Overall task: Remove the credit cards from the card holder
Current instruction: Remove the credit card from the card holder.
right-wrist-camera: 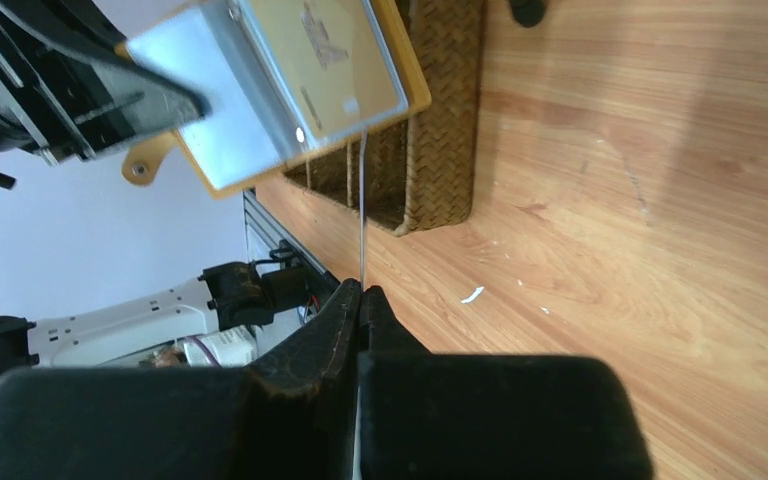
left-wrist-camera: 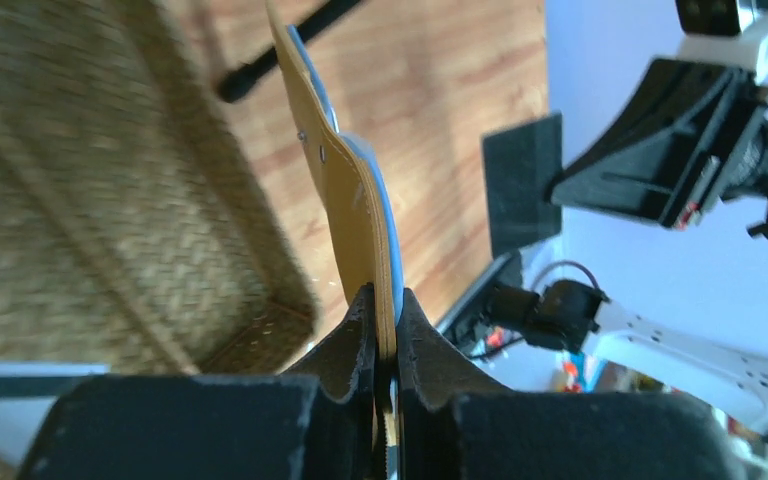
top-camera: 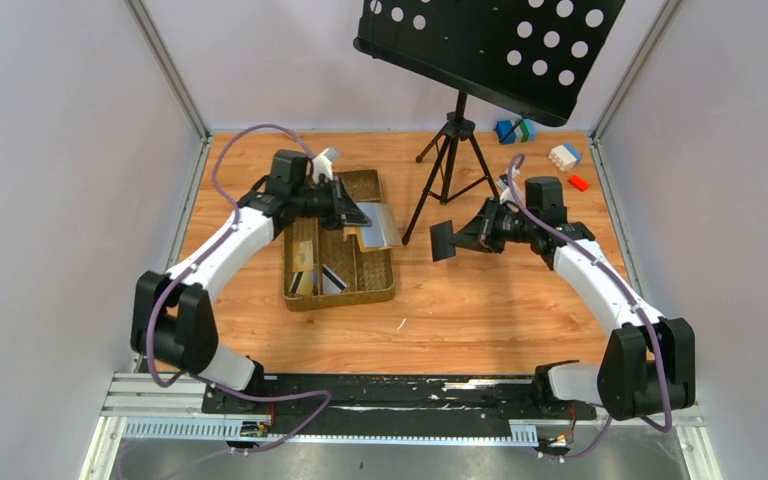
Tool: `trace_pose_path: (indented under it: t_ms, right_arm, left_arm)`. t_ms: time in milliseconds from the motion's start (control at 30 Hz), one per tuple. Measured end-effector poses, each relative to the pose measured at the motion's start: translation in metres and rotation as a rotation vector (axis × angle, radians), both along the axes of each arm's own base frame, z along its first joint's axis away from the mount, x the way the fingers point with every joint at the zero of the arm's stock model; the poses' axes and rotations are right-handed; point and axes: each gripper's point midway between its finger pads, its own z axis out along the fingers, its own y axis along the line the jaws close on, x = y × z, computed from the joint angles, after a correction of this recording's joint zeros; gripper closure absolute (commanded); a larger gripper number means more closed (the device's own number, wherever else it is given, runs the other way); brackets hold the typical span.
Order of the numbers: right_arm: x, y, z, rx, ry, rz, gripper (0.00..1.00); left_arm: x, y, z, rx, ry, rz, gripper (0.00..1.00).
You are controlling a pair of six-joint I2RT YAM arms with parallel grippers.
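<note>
Item: card holder (top-camera: 380, 228), mustard-yellow outside, grey-blue inside, hanging open above the right rim of the woven tray (top-camera: 375, 290). Your left gripper (top-camera: 355, 218) has it, and the left wrist view shows the fingers (left-wrist-camera: 355, 330) clamped tight on its lower edge. A tan panel shows on its inner face; you cannot tell whether that is a card or a pocket. Item: black card (top-camera: 443, 241), out of the holder and near it but not touching, pinched at one edge in your right gripper (top-camera: 457, 238) and seen from the right wrist only as a thin edge-on line. Item: tan-gold card (top-camera: 305, 268) and dark striped card (top-camera: 335, 279), lying in the tray's near compartments. Surroundings: wooden table (top-camera: 480, 320); black music stand (top-camera: 490, 45) on a tripod behind both grippers; toy bricks (top-camera: 564, 156) at the far right corner.
</note>
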Motion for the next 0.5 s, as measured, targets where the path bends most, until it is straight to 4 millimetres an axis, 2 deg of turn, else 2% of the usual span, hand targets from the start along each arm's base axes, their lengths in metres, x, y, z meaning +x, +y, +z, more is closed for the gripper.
trace_pose_path:
  t_ms: [200, 233, 400, 500]
  right_arm:
    - [-0.010, 0.045, 0.014, -0.078, -0.082, 0.133, 1.00]
    - [-0.006, 0.050, 0.016, -0.099, -0.097, 0.138, 1.00]
    - [-0.002, 0.087, 0.013, -0.177, -0.127, 0.192, 1.00]
    - [0.005, 0.103, -0.003, -0.230, -0.109, 0.198, 1.00]
  left_arm:
    - [0.014, 0.059, 0.023, 0.076, -0.098, 0.193, 1.00]
    - [0.016, 0.067, 0.026, 0.093, -0.112, 0.225, 1.00]
    - [0.013, 0.084, 0.027, 0.153, -0.127, 0.297, 1.00]
    - [0.012, 0.092, 0.028, 0.180, -0.129, 0.346, 1.00]
